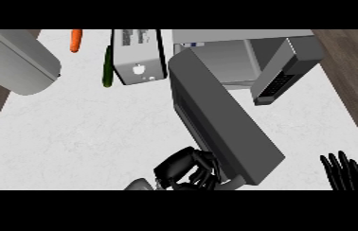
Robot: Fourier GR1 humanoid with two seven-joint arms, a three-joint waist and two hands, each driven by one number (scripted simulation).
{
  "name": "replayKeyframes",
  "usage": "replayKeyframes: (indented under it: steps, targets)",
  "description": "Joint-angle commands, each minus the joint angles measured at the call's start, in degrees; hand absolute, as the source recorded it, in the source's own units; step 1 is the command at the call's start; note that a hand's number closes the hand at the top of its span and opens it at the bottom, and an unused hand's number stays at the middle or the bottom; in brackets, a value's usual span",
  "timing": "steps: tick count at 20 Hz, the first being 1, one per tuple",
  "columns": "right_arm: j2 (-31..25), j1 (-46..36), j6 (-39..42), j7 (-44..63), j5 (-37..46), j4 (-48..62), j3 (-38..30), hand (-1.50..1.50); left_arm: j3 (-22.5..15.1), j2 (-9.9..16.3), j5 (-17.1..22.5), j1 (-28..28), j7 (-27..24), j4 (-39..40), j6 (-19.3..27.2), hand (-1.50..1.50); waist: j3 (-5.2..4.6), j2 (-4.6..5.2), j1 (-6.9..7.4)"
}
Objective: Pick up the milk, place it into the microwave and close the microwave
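The microwave [241, 50] stands at the counter's [91, 126] far edge, right of centre. Its door [220, 121] is swung wide open, reaching as a long dark grey slab from the hinge at the cavity's left side down towards the view's lower edge. The dark keypad panel [280, 81] juts out on the right. A small white-and-blue patch at the cavity's back-left corner, just above the door's hinge end, seems to be the milk [187, 44]. Most of it is hidden by the door, and it lies well apart from both hands. The left hand [183, 171] is low in the middle of the view, fingers clenched and bunched against the left face of the door near its free end, not wrapped round anything. The right hand [339, 171] rests at the lower right edge, fingers straight and pointing up, holding nothing. A large pale grey rounded body [24, 62] fills the upper left corner. A toaster [140, 57] sits just left of the microwave, with a dark green cucumber [108, 68] lying along its left side and an orange carrot [76, 39] farther left.
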Motion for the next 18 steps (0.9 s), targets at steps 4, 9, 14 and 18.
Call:
replayKeyframes:
  steps: [4, 9, 14, 18]
  targets:
    - [-1.99, 1.31, 4.14, 5.51, -4.50, -12.10, 3.55, -1.50, -12.55, -0.62, 7.83, -7.86, 2.71, 1.92, 14.90, 1.50, -0.06, 0.49, -2.06]
    - [-3.69, 1.99, 4.90, 9.79, -7.62, -17.74, 4.87, -1.50, -15.51, -0.59, 12.59, -12.85, 4.11, 2.43, 22.46, 1.50, -0.09, 0.78, -3.44]
    - [-5.06, 2.32, 4.63, 13.00, -9.05, -21.64, 5.26, -1.50, -14.47, -0.58, 18.09, -16.38, 2.92, 2.68, 29.73, 1.50, -0.17, 1.23, -4.94]
    - [-4.56, 3.16, 4.14, 15.10, -10.56, -24.47, 6.65, -1.50, -13.07, -0.61, 21.67, -21.52, 3.70, 3.99, 34.02, 1.50, -0.11, 1.39, -6.33]
